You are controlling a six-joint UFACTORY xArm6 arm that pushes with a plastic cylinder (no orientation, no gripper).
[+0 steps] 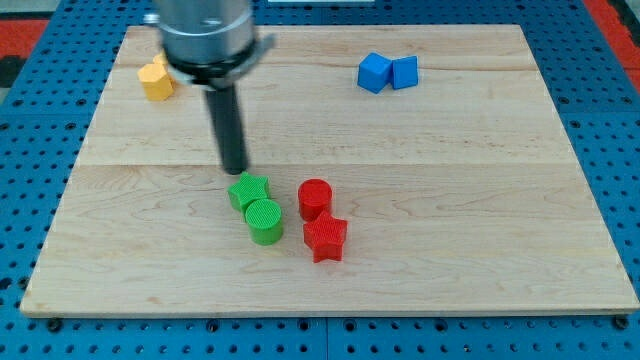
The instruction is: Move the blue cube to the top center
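Near the worktop (pixel 560 200)'s top-left corner sits a yellow block (pixel 156 80), shape hard to make out, partly tucked behind my arm. Moving right, my tip (pixel 235 171) rests on the wood just left of centre, right above the green star-shaped block (pixel 247 189), close to touching it, though I cannot tell if there is contact. My end effector is a plain rod: no jaws to open or close, nothing held. Just below the star, touching it, is the green cylinder (pixel 264 221).

Right again: a red cylinder (pixel 314 198), with a red star-shaped block (pixel 325 238) just beneath it, towards the bottom edge.

Further right, up near the top edge, right of its middle, two blue blocks sit side by side and touching. The left-hand one reads as the blue cube (pixel 405 72); the blue block (pixel 374 73) on its right looks angular, its shape less certain. Both are well apart from my tip.

Handling, as I judge it: the cube looks small, rigid and light, and it should slide easily on smooth wood, though it may spin if pushed off-centre. I cannot grip it, so I would press squarely on the middle of its right-hand face and nudge it left along the top edge. The neighbour stands on the cube's right, not in that path.
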